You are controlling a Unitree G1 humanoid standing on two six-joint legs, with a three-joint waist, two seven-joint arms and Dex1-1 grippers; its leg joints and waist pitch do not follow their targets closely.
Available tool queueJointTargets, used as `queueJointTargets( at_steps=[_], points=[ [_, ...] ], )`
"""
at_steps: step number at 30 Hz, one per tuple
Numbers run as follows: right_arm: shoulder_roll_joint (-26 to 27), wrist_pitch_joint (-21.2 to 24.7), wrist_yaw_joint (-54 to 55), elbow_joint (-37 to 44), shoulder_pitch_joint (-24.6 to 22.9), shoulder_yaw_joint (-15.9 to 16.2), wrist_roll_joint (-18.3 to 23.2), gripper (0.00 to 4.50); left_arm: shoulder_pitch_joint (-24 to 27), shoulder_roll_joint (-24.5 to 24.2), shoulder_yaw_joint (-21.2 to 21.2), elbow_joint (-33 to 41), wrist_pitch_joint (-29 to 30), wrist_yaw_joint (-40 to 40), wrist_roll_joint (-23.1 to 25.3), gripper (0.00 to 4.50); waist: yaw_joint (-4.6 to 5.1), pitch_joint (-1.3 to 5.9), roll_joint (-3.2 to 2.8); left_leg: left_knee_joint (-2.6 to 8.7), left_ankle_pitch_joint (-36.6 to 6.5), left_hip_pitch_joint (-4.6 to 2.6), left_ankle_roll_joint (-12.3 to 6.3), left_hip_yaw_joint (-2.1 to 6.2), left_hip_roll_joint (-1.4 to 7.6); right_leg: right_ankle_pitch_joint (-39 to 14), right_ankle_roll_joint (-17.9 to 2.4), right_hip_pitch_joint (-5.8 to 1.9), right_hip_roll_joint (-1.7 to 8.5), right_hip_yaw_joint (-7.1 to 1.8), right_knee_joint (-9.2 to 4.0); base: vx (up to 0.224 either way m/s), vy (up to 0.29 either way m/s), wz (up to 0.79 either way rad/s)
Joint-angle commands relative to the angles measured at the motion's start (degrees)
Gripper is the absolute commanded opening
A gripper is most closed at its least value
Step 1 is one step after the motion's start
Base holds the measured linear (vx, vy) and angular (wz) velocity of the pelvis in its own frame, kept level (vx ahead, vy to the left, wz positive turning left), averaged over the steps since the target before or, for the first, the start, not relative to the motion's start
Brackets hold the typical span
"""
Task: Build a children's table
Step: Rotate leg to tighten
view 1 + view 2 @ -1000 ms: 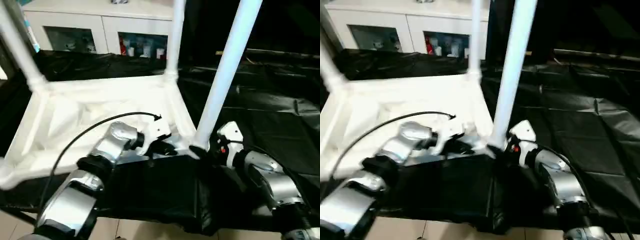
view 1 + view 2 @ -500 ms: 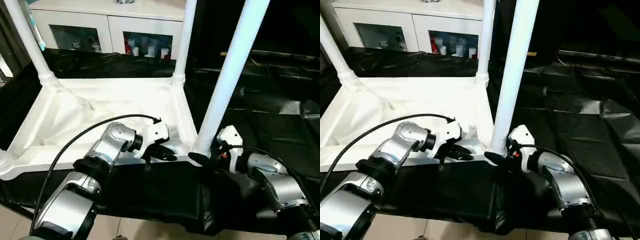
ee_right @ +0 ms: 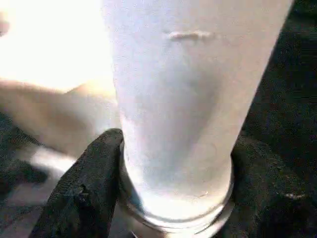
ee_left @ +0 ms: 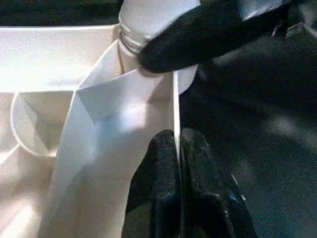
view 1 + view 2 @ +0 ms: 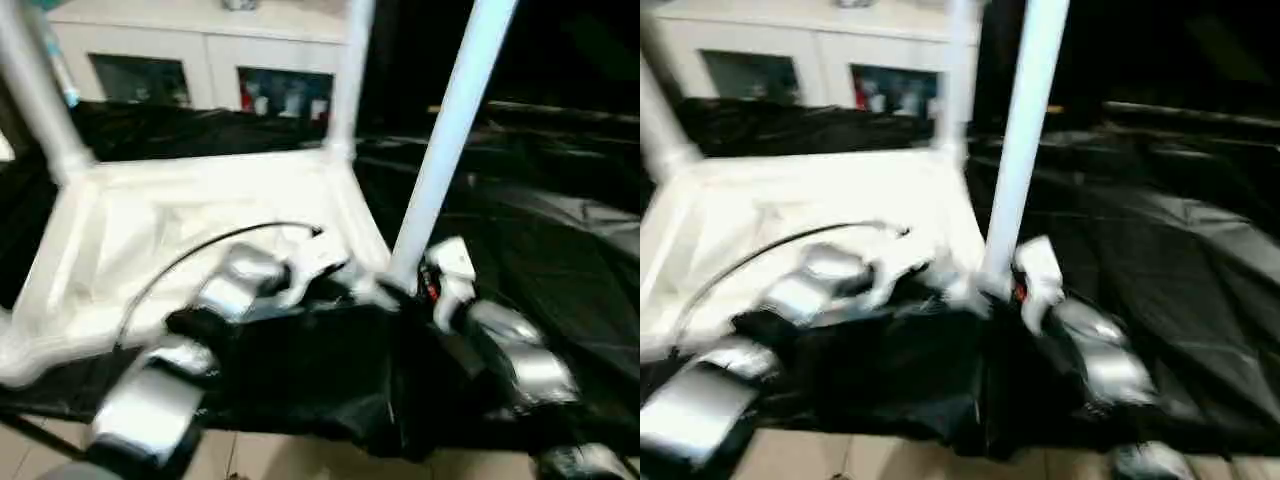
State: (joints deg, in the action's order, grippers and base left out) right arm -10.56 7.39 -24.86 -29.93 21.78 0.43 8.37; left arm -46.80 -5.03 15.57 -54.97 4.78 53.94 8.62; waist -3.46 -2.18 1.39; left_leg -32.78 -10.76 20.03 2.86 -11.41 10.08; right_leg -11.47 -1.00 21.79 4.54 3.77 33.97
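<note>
Right gripper point(image 3: 173, 198) straddles the base of the near-right leg point(image 5: 447, 140), one black finger on each side of the tube just above its ribbed collar; whether the pads actually press the plastic I cannot tell, though they sit close against it. That leg rises steeply from the near-right corner socket of the upturned tabletop point(image 5: 190, 230), its long axis leaning up and away to the right, so the leg lies directly between this gripper's fingers and the right arm is plainly the nearer one to it. Left gripper point(image 4: 178, 163) is closed, its two fingers pinched together on the thin near rim wall of the tabletop just left of that same corner, with the right gripper's finger visible beyond it against the leg's collar. Two more legs point(image 5: 345, 80) stand in the far sockets, in front of the white cabinet point(image 5: 200, 60), and the whole piece rests on black sheeting point(image 5: 540, 230). Compared with a second ago, the right fingers have drawn in from a wider spread around the leg base, while the left pinch on the rim is unchanged; the head camera has swung, blurring the scene.
</note>
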Motion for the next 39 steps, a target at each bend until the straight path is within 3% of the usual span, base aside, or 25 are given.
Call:
queueJointTargets(
  at_steps=[1,4,7,8,13,16,19,22,27,30,34,39],
  points=[
    [1.08,3.04,9.07,-4.74,-0.18,-3.51,-0.22,2.73,1.14,1.55,-1.36,-2.96,1.35,-4.59,-1.00,0.00,0.13,2.31,0.29,4.22,-15.68,-0.62,-0.34,1.97,3.53,-19.20,-10.40,-1.45,4.69,-2.85,-5.15,0.000,0.000,0.00],
    [4.69,4.17,14.08,-5.56,0.99,-4.16,0.02,2.73,0.58,3.37,-1.07,-3.63,1.47,-7.51,-0.37,0.00,0.00,2.32,0.09,4.15,-15.37,-0.34,-1.59,1.94,3.22,-20.13,-9.34,-1.62,4.88,-2.97,-5.52,0.000,0.000,0.00],
    [7.83,2.03,13.86,-5.83,2.26,-2.29,-1.14,2.73,-0.11,4.61,-0.34,-4.58,0.09,-8.29,0.43,0.00,0.21,2.40,0.14,4.31,-15.86,-0.36,-1.26,2.04,3.34,-19.87,-9.04,-1.47,4.76,-2.94,-5.47,0.000,0.000,0.00],
    [7.97,1.62,13.67,-5.89,2.36,-2.18,-1.23,3.29,-0.22,4.64,-0.27,-4.79,-0.27,-8.29,0.54,0.00,0.21,2.36,0.11,4.30,-16.09,-0.39,-1.27,2.05,3.37,-19.90,-9.00,-1.42,4.81,-2.98,-5.52,0.000,0.000,0.00],
    [7.46,0.86,11.78,-5.40,2.90,-1.19,-1.35,3.64,-0.33,4.24,0.07,-5.07,-2.07,-6.77,0.49,0.00,0.22,2.34,0.24,4.41,-16.63,-0.35,-1.63,2.02,3.44,-19.07,-9.22,-1.45,4.79,-3.01,-5.49,0.000,0.000,0.00],
    [5.94,0.90,9.65,-4.18,2.77,-0.47,-1.53,3.77,0.13,3.35,0.71,-4.34,-3.08,-4.52,0.45,0.00,0.05,2.44,0.29,4.27,-14.96,-0.18,-2.37,1.90,3.41,-17.40,-9.54,-1.65,4.85,-3.07,-5.21,0.000,0.000,0.00],
    [1.24,1.42,0.50,-0.32,1.43,1.26,-1.36,3.77,0.90,1.53,1.33,-2.99,-4.63,0.45,-0.03,0.00,-0.23,2.51,0.55,4.05,-13.43,0.02,-3.53,1.81,3.41,-15.56,-9.65,-2.07,4.87,-3.03,-5.03,0.000,0.000,0.00],
    [-2.93,1.16,-6.64,2.43,0.07,2.42,-0.83,3.77,1.39,0.13,1.75,-1.97,-5.61,5.03,-0.55,0.00,-0.43,2.68,0.60,3.72,-9.90,0.10,-5.28,1.58,3.38,-10.52,-11.17,-2.11,4.87,-3.02,-4.50,0.000,0.000,0.00],
    [-12.06,-0.51,-22.49,7.67,-3.85,5.37,0.95,3.77,2.87,-3.25,2.42,1.62,-7.05,16.31,-2.83,0.00,-1.40,2.68,0.73,3.35,-7.83,0.26,-7.67,1.41,3.52,-5.21,-13.07,-2.49,4.77,-2.89,-3.79,0.000,0.000,0.00],
    [-13.90,-0.72,-25.73,9.13,-4.76,5.92,1.62,3.77,3.32,-4.03,2.30,2.80,-6.95,19.19,-3.79,0.00,-1.69,2.64,0.73,3.38,-8.10,0.10,-7.61,1.38,3.67,-6.17,-13.48,-2.38,4.85,-2.83,-3.83,0.000,0.000,0.00],
    [-15.56,0.42,-30.23,11.13,-5.67,6.48,2.99,3.77,4.17,-4.85,2.20,4.52,-6.29,21.04,-4.30,0.00,-1.88,2.44,0.72,3.63,-10.24,-0.03,-5.87,1.45,3.87,-11.18,-12.61,-2.24,4.89,-2.81,-4.25,0.000,0.000,0.00],
    [-15.18,0.98,-31.33,11.44,-5.81,6.52,4.00,3.61,4.79,-5.11,2.18,5.27,-6.05,21.54,-4.37,0.00,-1.76,2.55,0.84,3.55,-9.13,0.11,-5.76,1.49,3.71,-10.72,-12.30,-2.28,4.85,-2.79,-4.13,0.000,0.000,0.00]
  ],
)
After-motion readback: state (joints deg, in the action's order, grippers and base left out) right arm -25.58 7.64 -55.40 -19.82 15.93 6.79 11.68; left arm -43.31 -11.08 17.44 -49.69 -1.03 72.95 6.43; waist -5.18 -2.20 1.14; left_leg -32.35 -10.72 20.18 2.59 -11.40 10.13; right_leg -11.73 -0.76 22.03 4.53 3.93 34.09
